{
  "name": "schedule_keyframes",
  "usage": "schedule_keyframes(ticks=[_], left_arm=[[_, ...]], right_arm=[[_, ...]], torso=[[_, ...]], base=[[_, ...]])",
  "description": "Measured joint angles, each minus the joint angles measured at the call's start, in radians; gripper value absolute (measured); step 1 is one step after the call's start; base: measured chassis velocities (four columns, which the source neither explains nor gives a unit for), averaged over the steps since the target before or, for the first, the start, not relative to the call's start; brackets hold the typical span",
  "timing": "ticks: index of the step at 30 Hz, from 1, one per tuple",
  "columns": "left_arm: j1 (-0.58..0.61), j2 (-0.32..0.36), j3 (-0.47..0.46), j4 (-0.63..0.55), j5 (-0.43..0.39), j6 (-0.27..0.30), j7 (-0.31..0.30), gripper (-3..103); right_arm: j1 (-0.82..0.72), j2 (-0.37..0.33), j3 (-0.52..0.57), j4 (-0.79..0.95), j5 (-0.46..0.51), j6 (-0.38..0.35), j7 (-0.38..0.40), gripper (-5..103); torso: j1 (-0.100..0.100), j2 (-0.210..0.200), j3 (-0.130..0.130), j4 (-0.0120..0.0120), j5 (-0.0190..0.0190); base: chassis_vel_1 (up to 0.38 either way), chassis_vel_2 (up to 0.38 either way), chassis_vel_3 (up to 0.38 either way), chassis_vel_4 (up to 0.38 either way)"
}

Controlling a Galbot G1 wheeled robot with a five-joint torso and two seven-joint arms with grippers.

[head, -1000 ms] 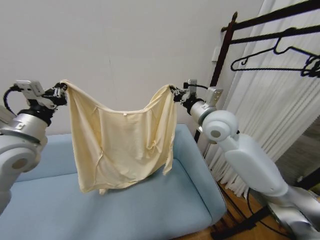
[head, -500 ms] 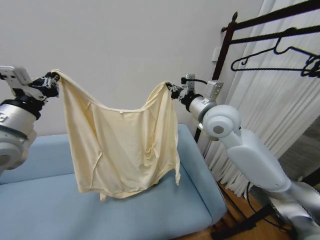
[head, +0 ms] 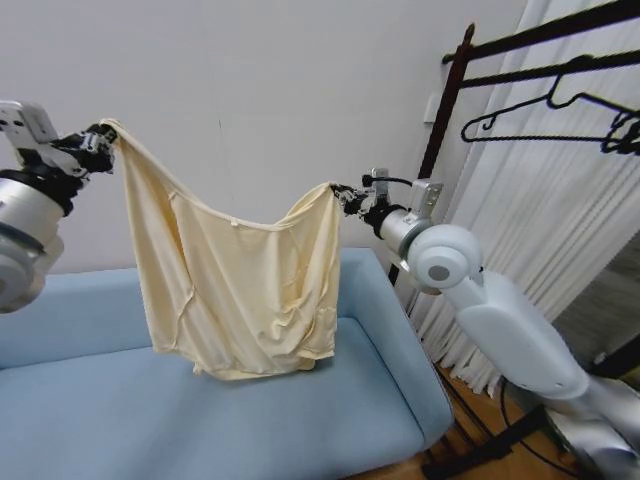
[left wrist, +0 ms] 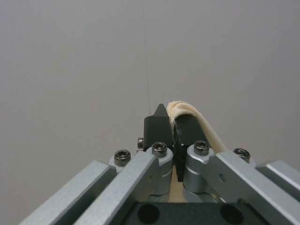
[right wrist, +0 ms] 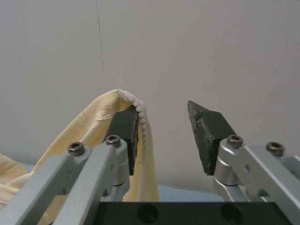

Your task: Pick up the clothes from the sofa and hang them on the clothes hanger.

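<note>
Suspension of the pale yellow shirt (head: 240,290) is shared between both arms, above the blue sofa (head: 300,425). Its upper edge runs as the long axis from the left gripper (head: 98,140), held high at the robot's left, down to the right gripper (head: 345,197), which sits markedly lower near the middle of the scene. The left gripper is clenched on a bunched corner of the cloth, pinched tight between its pads. The right gripper stands released: its jaws are apart, and the shirt's seam is merely draped over one finger (right wrist: 126,133), the other finger bare. The black hanger (head: 540,105) on the dark clothes rack (head: 447,95) lies to the robot's right, above and well apart from the shirt. The right gripper is the nearer of the two, so in my judgement the coming move turns on lowering the shirt's right corner. Whether the hem touches the sofa seat cannot be told from the head view; it appears to hang just clear. Against the picture of a second ago, the left gripper has gone up and outward and the right has sunk a little. The top edge was then near level and now slopes down to the right, and the lower hem hangs a little higher.
</note>
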Motion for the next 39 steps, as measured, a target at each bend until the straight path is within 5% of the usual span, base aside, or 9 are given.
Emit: schedule_keyframes(ticks=[6,12,19,28,39], left_arm=[[-0.012,0.025,0.006,0.009,-0.024,0.004,0.002,1],[-0.017,0.038,0.006,0.013,-0.033,0.005,0.002,1],[-0.011,0.041,0.009,0.009,-0.036,0.009,0.002,1],[-0.004,0.032,0.015,0.009,-0.033,0.012,0.002,1],[-0.001,0.017,0.015,0.014,-0.025,0.015,0.005,1]], right_arm=[[0.002,-0.008,0.007,0.010,0.019,-0.009,0.002,60],[-0.010,-0.028,0.020,0.022,0.056,-0.015,-0.001,76],[-0.071,-0.087,0.101,0.050,0.232,-0.068,-0.025,99],[-0.126,-0.132,0.187,0.058,0.459,-0.173,-0.041,100],[-0.145,-0.148,0.174,0.036,0.421,-0.218,-0.109,100]], torso=[[0.000,0.000,0.000,0.0001,0.0000],[0.000,0.000,0.000,0.0000,0.0000],[0.000,0.000,0.000,-0.0001,0.0001],[0.000,0.000,0.000,-0.0001,0.0000],[0.000,0.000,0.000,0.0000,0.0000]], base=[[0.000,0.000,0.000,0.000],[0.000,0.000,0.000,0.000],[0.000,0.000,0.000,0.000],[0.000,0.000,0.000,0.000],[0.000,0.000,0.000,0.000]])
